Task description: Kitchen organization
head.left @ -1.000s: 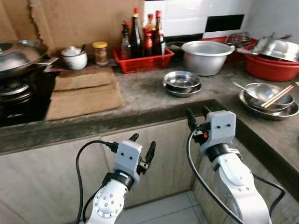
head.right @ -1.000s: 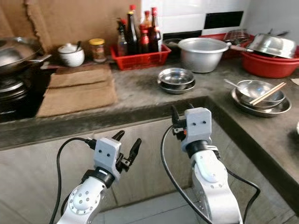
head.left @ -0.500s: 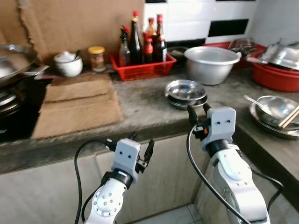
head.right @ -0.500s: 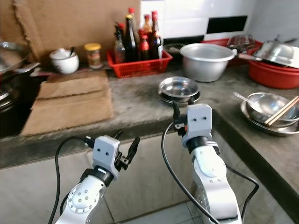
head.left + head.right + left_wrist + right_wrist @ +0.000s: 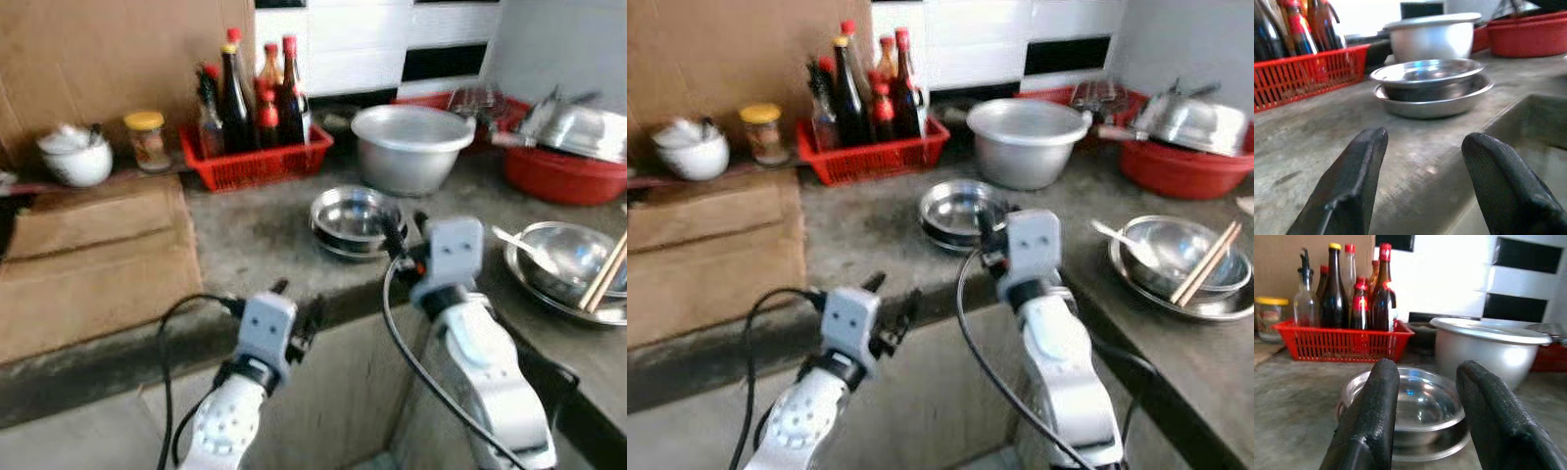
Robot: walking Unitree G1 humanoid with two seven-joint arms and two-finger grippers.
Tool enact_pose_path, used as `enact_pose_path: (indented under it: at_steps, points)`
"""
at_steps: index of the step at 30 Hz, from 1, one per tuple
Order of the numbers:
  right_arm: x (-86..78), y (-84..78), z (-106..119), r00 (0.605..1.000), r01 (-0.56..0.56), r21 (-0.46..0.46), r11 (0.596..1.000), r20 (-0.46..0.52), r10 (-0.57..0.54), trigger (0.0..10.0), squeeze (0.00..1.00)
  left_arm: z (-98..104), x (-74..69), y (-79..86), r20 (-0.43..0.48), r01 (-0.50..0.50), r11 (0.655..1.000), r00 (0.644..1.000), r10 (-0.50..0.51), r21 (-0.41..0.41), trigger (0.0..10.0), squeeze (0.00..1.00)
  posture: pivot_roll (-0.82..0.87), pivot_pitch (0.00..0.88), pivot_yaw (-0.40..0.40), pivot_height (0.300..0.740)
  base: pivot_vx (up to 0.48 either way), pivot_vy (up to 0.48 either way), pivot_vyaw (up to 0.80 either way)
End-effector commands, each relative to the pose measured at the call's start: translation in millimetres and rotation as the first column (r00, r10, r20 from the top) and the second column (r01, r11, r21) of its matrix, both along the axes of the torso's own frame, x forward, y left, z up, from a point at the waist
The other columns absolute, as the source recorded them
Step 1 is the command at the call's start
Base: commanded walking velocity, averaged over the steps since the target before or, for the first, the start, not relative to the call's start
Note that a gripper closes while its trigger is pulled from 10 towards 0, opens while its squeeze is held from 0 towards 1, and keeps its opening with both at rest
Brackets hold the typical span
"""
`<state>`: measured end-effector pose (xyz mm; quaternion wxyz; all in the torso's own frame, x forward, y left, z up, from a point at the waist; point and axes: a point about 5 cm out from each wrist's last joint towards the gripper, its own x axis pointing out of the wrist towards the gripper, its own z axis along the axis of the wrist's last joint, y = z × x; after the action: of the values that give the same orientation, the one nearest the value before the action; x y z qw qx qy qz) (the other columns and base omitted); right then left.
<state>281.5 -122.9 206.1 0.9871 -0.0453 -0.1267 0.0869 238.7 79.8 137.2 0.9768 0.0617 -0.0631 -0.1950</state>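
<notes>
Two stacked steel bowls sit on the grey counter near its front edge. My right gripper is raised at that edge, just in front of the bowls, with its fingers open and nothing between them. Along its fingers the right wrist view takes in the bowls close up. Lower down, my left gripper hangs just above the counter edge, open and empty, in front of the cabinet. The same bowls lie farther off in the left wrist view.
Behind the bowls stands an aluminium pot. A red basket of sauce bottles sits at the back. To the right are a steel bowl with spoon and chopsticks and a red basin. Cardboard sheets lie left.
The camera has moved closer and to the right, so the scene has shifted left. My right gripper has come forward to just before the stacked bowls.
</notes>
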Motion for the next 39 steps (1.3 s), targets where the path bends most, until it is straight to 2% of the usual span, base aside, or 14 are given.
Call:
enact_pose_path:
  at_steps: [1,7,10,14,15,21,22,27,28,29,32,39]
  points:
    - [2.4,-6.5,-0.9,1.0,0.018,-0.005,1.0,-0.015,-0.018,10.0,0.0,1.8,-0.8,-6.8,0.004,0.022,1.0,1.0,-0.022,-0.006,10.0,0.0,0.08,0.0,-0.031,0.74,0.285,0.0,0.0]
    - [11.6,-4.0,3.1,1.0,0.0,-0.016,1.0,-0.025,0.0,10.0,0.0,2.3,-0.6,-7.0,0.005,0.015,1.0,1.0,-0.015,-0.012,10.0,0.0,0.08,0.0,-0.033,0.74,0.184,0.0,0.0]
    - [21.3,3.5,-2.9,0.997,-0.023,-0.074,0.997,-0.072,0.018,10.0,0.0,0.3,-0.1,-6.5,-0.006,0.005,1.0,1.0,-0.005,-0.013,10.0,0.0,0.08,0.0,-0.033,0.74,0.0,0.0,0.0]
    - [25.4,10.0,-2.3,0.996,-0.05,-0.063,0.997,-0.079,0.045,10.0,0.0,-0.7,-0.5,-7.8,-0.012,0.01,1.0,1.0,-0.01,-0.01,10.0,0.0,0.08,0.0,-0.035,0.74,0.0,0.0,0.0]
    - [26.8,12.0,-2.7,0.994,-0.072,-0.055,0.996,-0.091,0.067,10.0,1.0,-0.5,-0.8,-8.2,-0.011,0.012,1.0,1.0,-0.012,-0.01,10.0,0.0,0.08,0.0,-0.042,0.74,0.0,0.0,0.0]
    - [43.1,7.8,-2.0,0.986,-0.035,-0.053,0.998,-0.166,0.026,10.0,1.0,-1.5,-2.5,-9.0,-0.015,0.014,1.0,1.0,-0.014,-0.01,10.0,0.0,0.09,0.0,-0.047,0.74,0.0,0.0,0.0]
    - [48.9,5.5,-0.6,0.981,-0.012,-0.057,0.998,-0.194,0.001,10.0,0.0,-1.9,-2.7,-9.3,-0.015,0.014,1.0,1.0,-0.014,-0.005,10.0,0.0,0.09,0.0,-0.047,0.74,0.0,0.0,0.0]
    - [60.9,2.5,0.4,0.961,0.04,-0.089,0.995,-0.27,-0.063,10.0,0.0,-4.6,-2.8,-10.2,-0.024,0.018,1.0,1.0,-0.017,0.01,10.0,0.0,0.08,0.0,-0.048,0.74,0.0,0.0,0.0]
    - [62.9,4.2,-0.5,0.95,0.003,-0.066,0.998,-0.311,-0.023,10.0,0.0,-5.3,-3.2,-10.4,-0.026,0.019,1.0,0.999,-0.019,0.01,10.0,0.0,0.08,0.0,-0.046,0.74,0.0,0.0,0.0]
    - [62.9,4.2,-0.5,0.95,0.003,-0.066,0.998,-0.311,-0.023,10.0,0.0,-5.3,-3.2,-10.4,-0.026,0.019,1.0,0.999,-0.019,0.01,10.0,0.0,0.08,0.0,-0.046,0.74,0.0,0.0,0.0]
    - [69.1,-1.5,-2.2,0.914,0.019,-0.004,1.0,-0.405,-0.019,10.0,0.0,-4.9,-3.3,-10.5,-0.024,0.021,1.0,1.0,-0.02,0.007,10.0,0.0,0.09,0.0,-0.05,0.74,0.0,0.0,0.0]
    - [75.5,-5.9,-1.9,0.865,0.054,0.08,0.995,-0.502,-0.007,10.0,0.0,-5.1,-3.4,-10.5,-0.022,0.02,1.0,1.0,-0.02,0.008,10.0,0.0,0.09,0.0,-0.051,0.74,0.0,0.0,0.0]
